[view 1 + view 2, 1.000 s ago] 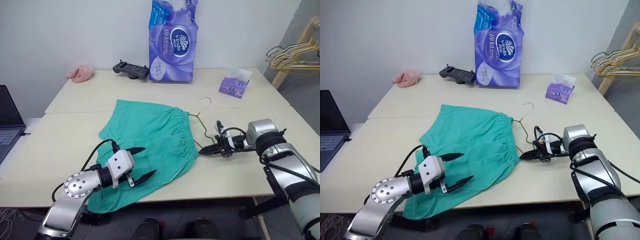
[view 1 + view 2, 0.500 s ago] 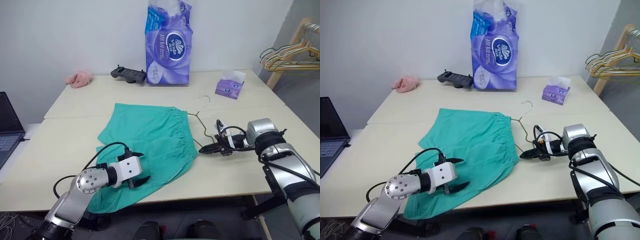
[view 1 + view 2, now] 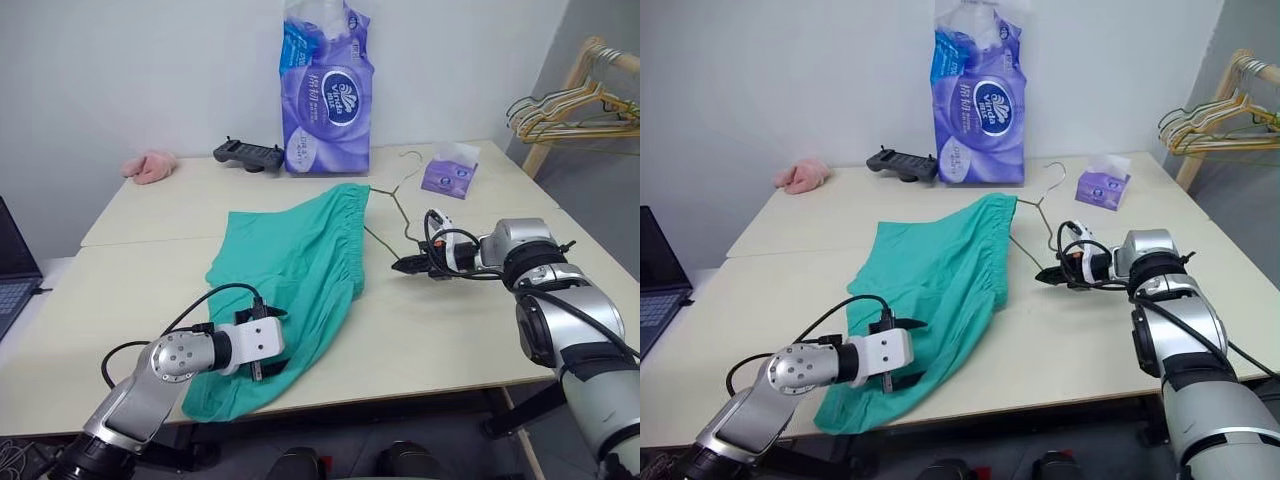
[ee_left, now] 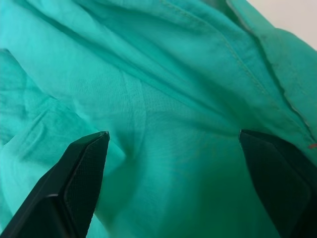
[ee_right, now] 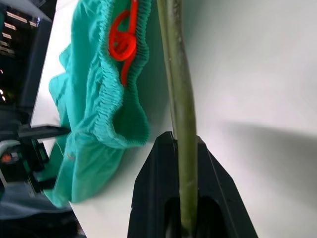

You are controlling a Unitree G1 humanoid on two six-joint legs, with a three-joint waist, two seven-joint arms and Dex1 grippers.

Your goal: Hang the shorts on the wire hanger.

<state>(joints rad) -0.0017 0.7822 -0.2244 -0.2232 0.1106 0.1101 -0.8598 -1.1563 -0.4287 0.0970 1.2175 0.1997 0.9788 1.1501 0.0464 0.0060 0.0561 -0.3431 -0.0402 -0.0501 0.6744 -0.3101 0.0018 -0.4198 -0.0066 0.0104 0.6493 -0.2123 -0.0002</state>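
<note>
The teal-green shorts [image 3: 290, 265] lie across the middle of the table [image 3: 130, 290]. Their gathered waistband [image 3: 350, 200] is raised off the top on the thin olive wire hanger [image 3: 388, 203], whose hook [image 3: 410, 155] points toward the back. My right gripper [image 3: 405, 266] is shut on the hanger's wire to the right of the waistband. The right wrist view shows the wire [image 5: 177, 89] clamped between the fingers [image 5: 153, 163], with a red loop [image 5: 124, 42] inside the waistband. My left gripper [image 3: 265, 345] stands open on the shorts' near leg, its fingers [image 4: 84, 168] spread wide over the fabric [image 4: 163, 74].
A tall purple tissue pack [image 3: 325, 85], a black controller [image 3: 248, 153] and a pink cloth lump [image 3: 148, 165] line the back edge. A small purple tissue box [image 3: 445, 172] sits at back right. Several hangers [image 3: 560, 105] hang on a wooden rack beyond the table's right side.
My right gripper has carried the hanger up and toward the back, lifting the waistband and narrowing the shorts. My left gripper has sunk and rolled onto the near leg. The camera has shifted.
</note>
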